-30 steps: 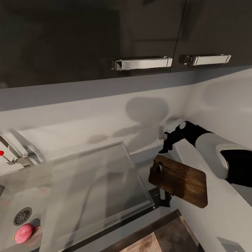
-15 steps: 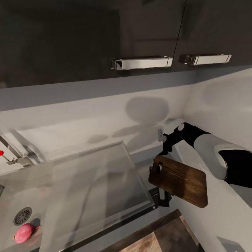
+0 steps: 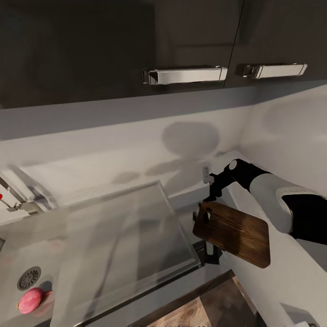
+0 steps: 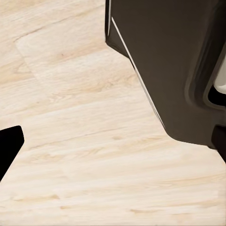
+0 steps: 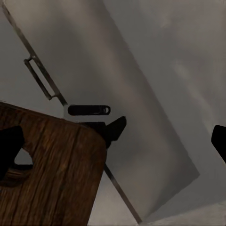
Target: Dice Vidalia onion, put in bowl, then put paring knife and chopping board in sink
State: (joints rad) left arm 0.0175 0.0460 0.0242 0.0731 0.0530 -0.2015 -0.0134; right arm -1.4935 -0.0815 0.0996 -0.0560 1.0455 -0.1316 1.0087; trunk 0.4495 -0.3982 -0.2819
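Right gripper point(image 3: 210, 185): hovers just above the board's near corner, by its handle hole; fingers spread apart with nothing between them, as the right wrist view shows. My guess is that it is lining up to take the board's edge.
Left gripper: a dark fingertip shows over the floor point(image 4: 84, 155) in the left wrist view; whether it is spread or closed, I cannot tell.
Board point(image 3: 231, 232): thin dark brown wood-grain slab, rounded corners, a cut-out hole at one end; it sits tilted right of the sink, its far end over the grey countertop point(image 3: 290, 281).
Onion point(image 3: 31, 300): small, round, pinkish-red, lying in the basin just beside the drain point(image 3: 29, 279); not yet taken out.
Sink point(image 3: 113, 240): stainless steel, flat reflective drainboard, raised rim.
Cabinets point(image 3: 113, 45): dark, glossy, with chrome bar handles.
Floor: pale wood planks.
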